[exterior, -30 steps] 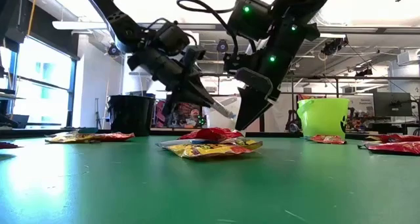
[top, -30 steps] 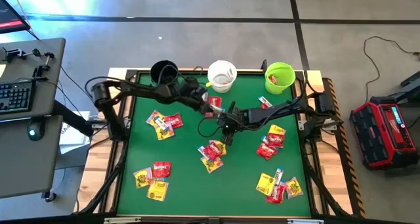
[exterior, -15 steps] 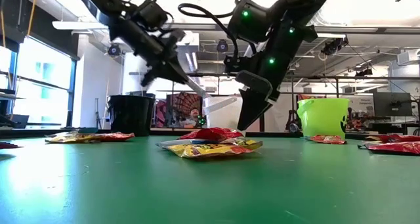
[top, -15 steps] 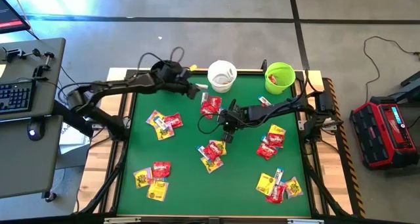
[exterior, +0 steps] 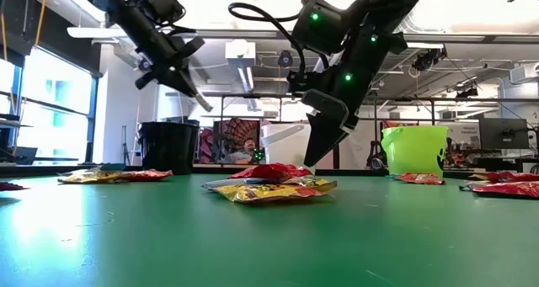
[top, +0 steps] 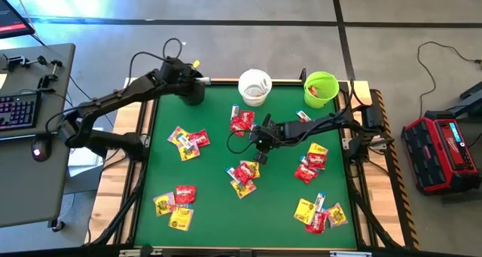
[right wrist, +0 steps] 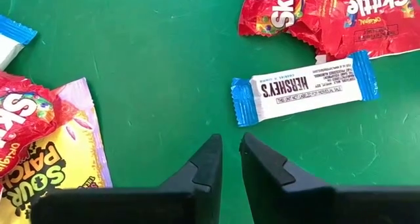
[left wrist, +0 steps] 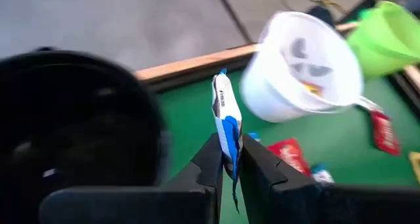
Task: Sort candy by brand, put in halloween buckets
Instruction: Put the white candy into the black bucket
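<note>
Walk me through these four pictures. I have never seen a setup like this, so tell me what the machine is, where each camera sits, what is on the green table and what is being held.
This is a robot with two dark jointed arms at a green-topped table.

One picture looks straight down from overhead, one looks level across the tabletop, and two come from cameras on the arms' wrists.

Scattered on the table are small wrapped candy packets: red ones, yellow ones and slim white-and-blue ones. At the far edge stand three small round plastic buckets: a black bucket, a white bucket and a lime green bucket.

The left tool, raised beside the black bucket, is shut on a slim white-and-blue candy bar. The right tool hangs low over the middle of the table, its fingers close together with nothing between them, just short of the loose white-and-blue packet.
</note>
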`<action>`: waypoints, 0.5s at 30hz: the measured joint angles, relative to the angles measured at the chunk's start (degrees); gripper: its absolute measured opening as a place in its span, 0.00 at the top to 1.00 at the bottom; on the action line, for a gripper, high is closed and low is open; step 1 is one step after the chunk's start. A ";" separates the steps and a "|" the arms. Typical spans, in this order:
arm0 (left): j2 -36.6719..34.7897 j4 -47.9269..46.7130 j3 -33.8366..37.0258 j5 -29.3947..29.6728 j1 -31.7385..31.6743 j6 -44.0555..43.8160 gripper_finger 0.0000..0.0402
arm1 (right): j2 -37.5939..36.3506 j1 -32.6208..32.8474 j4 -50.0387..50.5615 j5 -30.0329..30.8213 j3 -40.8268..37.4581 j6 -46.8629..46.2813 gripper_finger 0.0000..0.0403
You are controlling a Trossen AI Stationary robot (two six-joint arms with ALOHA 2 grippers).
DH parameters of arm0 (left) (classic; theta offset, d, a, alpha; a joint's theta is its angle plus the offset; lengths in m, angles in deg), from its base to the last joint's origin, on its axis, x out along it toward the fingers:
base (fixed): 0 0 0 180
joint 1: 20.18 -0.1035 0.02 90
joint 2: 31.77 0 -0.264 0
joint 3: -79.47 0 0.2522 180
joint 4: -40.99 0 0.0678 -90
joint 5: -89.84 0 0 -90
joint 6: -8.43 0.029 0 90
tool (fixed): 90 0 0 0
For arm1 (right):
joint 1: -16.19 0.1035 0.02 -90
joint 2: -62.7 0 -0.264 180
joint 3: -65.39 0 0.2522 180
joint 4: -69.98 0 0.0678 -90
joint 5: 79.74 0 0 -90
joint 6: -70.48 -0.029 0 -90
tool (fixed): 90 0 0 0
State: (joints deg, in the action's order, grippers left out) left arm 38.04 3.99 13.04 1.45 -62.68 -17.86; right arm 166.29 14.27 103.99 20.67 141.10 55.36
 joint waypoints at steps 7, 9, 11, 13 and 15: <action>-1.93 -6.41 -0.01 5.70 -2.60 1.05 0.94 | -0.02 0.00 -0.03 0.03 0.00 -0.43 0.89; -1.85 -8.16 0.01 7.09 -3.34 1.52 0.94 | -0.04 0.00 -0.08 0.31 0.00 -0.43 0.89; -1.82 -8.02 0.33 7.65 -3.77 3.01 0.94 | -0.04 -0.14 -0.42 0.39 0.02 -0.41 0.89; -1.70 -7.97 0.78 8.34 -3.78 4.46 0.94 | -0.04 -0.41 -1.00 0.46 0.02 -0.43 0.89; -1.64 -7.41 1.49 8.40 -3.72 4.97 0.94 | -0.04 -0.72 -1.69 0.48 0.02 -0.42 0.89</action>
State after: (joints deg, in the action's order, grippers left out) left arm 36.39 -3.42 14.54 9.84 -66.40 -12.89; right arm 166.25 13.55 102.29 21.15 141.12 54.94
